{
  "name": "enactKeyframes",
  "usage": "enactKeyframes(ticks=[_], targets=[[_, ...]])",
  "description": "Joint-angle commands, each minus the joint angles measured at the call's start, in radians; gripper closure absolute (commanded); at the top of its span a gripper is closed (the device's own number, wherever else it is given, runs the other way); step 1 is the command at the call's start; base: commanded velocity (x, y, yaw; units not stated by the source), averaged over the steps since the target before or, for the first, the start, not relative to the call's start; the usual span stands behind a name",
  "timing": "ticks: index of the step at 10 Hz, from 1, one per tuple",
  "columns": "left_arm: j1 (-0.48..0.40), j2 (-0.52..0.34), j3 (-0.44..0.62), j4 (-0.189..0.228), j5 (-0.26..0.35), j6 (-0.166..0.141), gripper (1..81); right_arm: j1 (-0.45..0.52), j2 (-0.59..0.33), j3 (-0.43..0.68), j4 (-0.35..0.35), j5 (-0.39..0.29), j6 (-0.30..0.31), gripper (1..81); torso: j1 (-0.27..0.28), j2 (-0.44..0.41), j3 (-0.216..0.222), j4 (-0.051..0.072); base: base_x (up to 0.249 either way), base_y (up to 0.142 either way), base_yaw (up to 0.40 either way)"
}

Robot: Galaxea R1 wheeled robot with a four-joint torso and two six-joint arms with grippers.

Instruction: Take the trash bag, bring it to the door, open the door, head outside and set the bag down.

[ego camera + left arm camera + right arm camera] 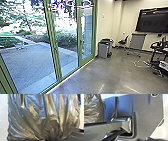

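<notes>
Trash bag close to left wrist, folds gathered, can't tell either pincer's opening or hold

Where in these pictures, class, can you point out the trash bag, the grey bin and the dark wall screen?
Trash bag (37, 121): left wrist view, its crinkled side.
Grey bin (102, 50): head view, its side wall.
Dark wall screen (152, 21): head view, its front.

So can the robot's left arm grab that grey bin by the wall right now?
Probably not. The grey bin stands well off across the floor, likely too far without driving closer. The trash bag, big in the left wrist view, might get in the way too.
</notes>
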Motion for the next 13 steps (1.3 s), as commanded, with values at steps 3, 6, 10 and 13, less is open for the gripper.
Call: enactKeyframes(ticks=[3, 6, 10, 13], targets=[[-0.053, -0.008, -0.002, 0.003, 0.041, 0.008, 81.1, 0.048, 0.027, 0.016, -0.009, -0.060, -0.012, 1.0, 0.000, 0.000, 0.000, 0.000, 0.138, 0.000, 0.000], [-0.027, 0.002, -0.002, 0.033, -0.053, 0.027, 81.1, 0.049, 0.030, 0.012, -0.009, -0.061, -0.012, 1.0, 0.000, 0.000, 0.000, 0.000, 0.122, 0.000, 0.000], [-0.027, 0.005, -0.002, 0.034, -0.053, 0.029, 81.1, 0.046, 0.030, 0.010, -0.009, -0.060, -0.012, 1.0, 0.000, 0.000, 0.000, 0.000, 0.122, 0.000, 0.000], [-0.027, 0.007, -0.002, 0.039, -0.054, 0.027, 81.1, 0.046, 0.030, 0.010, -0.009, -0.061, -0.012, 1.0, 0.000, 0.000, 0.000, 0.000, 0.126, 0.000, 0.000]])
